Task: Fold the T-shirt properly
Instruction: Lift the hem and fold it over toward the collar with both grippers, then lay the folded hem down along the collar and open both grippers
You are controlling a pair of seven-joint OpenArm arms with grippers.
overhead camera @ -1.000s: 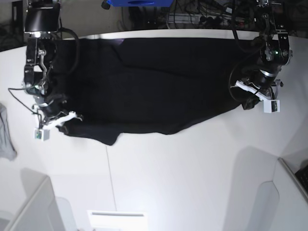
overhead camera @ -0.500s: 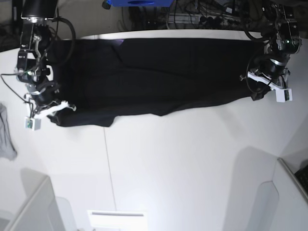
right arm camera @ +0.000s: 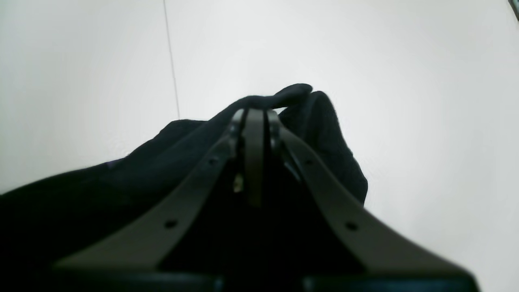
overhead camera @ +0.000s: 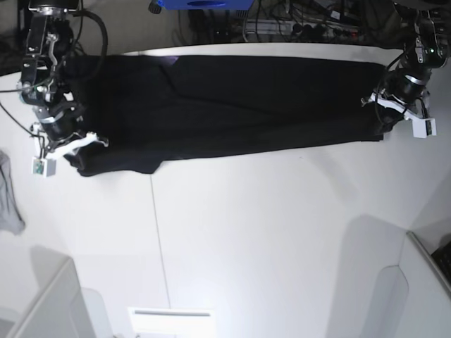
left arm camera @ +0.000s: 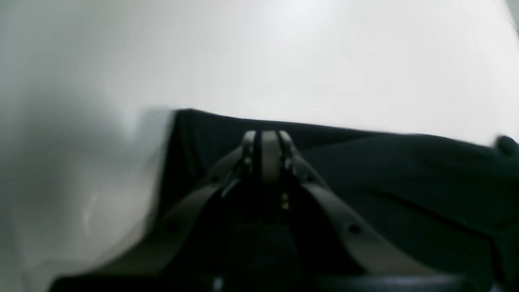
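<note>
Large black cotton T-shirt (overhead camera: 232,105) lies stretched in a long band across the far half of the white table (overhead camera: 268,239), pulled nearly taut between the two arms. Over the last second both arms have moved outward and away from the camera — the sagging near edge seen earlier has lifted and straightened. Left gripper (left arm camera: 265,140) has its fingers pressed together on the shirt's edge; the right gripper (right arm camera: 254,117) is likewise clamped on a bunched fold of black fabric (a small flap pokes out past the tips). Small grey cloth (overhead camera: 8,201) sits apart at the table's side. My reading — the shirt is being spread flat before any fold; one hanging corner (overhead camera: 134,167) needs smoothing.
</note>
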